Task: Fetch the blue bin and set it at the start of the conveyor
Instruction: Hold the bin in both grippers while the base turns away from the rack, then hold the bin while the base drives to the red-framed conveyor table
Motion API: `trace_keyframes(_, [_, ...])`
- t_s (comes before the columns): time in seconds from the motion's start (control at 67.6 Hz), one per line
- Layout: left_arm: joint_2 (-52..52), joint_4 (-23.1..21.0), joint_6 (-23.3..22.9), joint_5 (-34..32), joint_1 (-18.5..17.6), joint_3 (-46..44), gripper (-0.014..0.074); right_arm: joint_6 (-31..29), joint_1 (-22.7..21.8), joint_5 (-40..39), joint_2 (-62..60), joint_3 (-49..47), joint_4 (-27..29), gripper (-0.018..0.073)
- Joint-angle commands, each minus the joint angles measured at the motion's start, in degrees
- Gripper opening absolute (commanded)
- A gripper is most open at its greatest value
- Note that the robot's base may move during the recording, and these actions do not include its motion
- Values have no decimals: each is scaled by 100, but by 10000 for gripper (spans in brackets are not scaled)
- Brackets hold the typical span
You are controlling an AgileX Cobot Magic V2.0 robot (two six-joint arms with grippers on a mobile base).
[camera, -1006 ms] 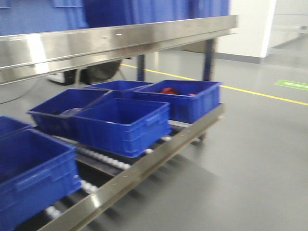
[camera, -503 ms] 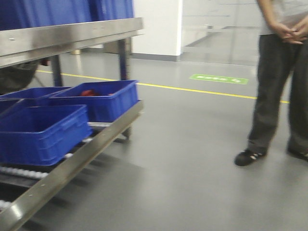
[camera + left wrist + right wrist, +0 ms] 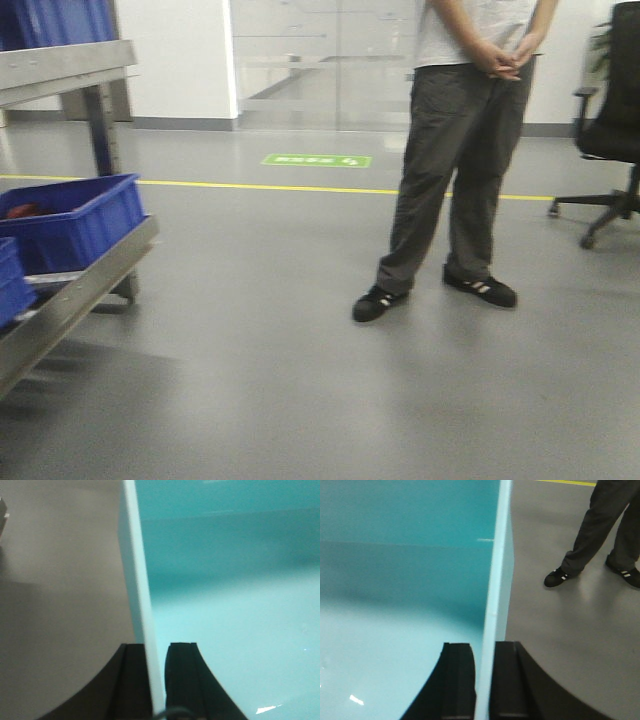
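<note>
The blue bin (image 3: 235, 590), a pale turquoise tub, fills the right of the left wrist view and the left of the right wrist view (image 3: 400, 580). My left gripper (image 3: 156, 647) is shut on the bin's left wall, one black finger outside and one inside. On the opposite wall my right gripper (image 3: 485, 647) is shut the same way. Grey floor shows beyond both walls. The bin and both grippers are out of the front view. The conveyor start is out of view.
A steel shelf rack (image 3: 70, 290) with dark blue bins (image 3: 75, 220) stands at the left. A person (image 3: 465, 150) stands ahead on the grey floor, feet also seen from the right wrist (image 3: 560, 575). A black office chair (image 3: 610, 120) is at the far right.
The front view has swung right: the shelf rack and dark blue bins slid to the left edge, and the standing person and a chair came into view.
</note>
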Motion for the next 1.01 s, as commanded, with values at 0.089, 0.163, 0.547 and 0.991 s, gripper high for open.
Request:
trace_keyframes(0.089, [-58, -23, 64, -154, 3, -52, -111, -65, -23, -329, -103, -50, -49, -153])
trace_keyframes(0.163, [-58, -23, 64, -154, 3, -52, -111, -65, -23, -329, -103, -50, -49, -153])
trace_keyframes(0.547, [-58, -23, 64, -154, 3, -52, -111, -65, -23, -329, -103, -50, -49, -153])
trace_keyframes(0.991, [-58, -23, 64, -154, 3, -52, -111, -65, -23, -329, -103, -50, -49, -153])
